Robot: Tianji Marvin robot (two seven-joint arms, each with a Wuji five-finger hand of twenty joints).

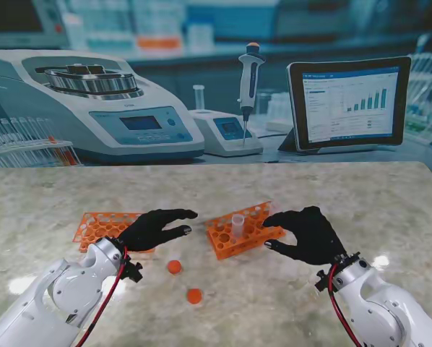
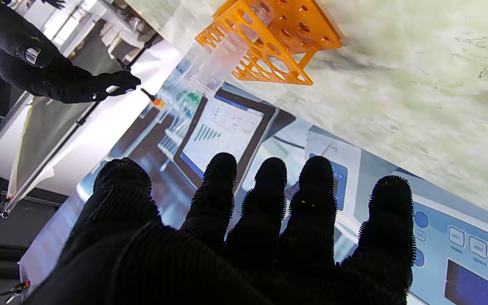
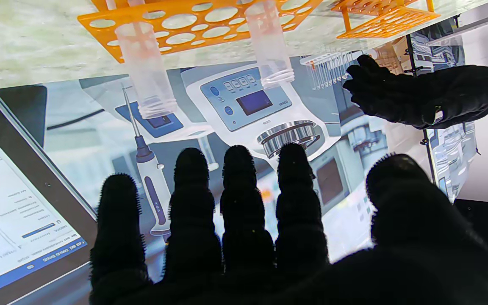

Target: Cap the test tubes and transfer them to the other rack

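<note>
Two orange racks stand mid-table. The right rack (image 1: pixel 253 233) holds an uncapped clear tube (image 1: pixel 238 223); the right wrist view shows this rack (image 3: pixel 193 25) with two open tubes, one (image 3: pixel 146 72) and another (image 3: pixel 269 46). The left rack (image 1: pixel 97 228) shows no tubes and is partly covered by my left hand (image 1: pixel 154 228), which is open and holds nothing. My right hand (image 1: pixel 306 233) is open too, its fingertips at the right rack's right end. Two orange caps, one (image 1: pixel 174 267) and the other (image 1: pixel 194 296), lie on the table nearer to me, between the hands.
Beyond the marble table's far edge (image 1: pixel 216 163) stands a lab backdrop with a centrifuge (image 1: pixel 93 101), a pipette (image 1: pixel 250 79) and a tablet screen (image 1: pixel 348 101). In the left wrist view the right rack (image 2: pixel 286 34) and my right hand (image 2: pixel 57 72) appear.
</note>
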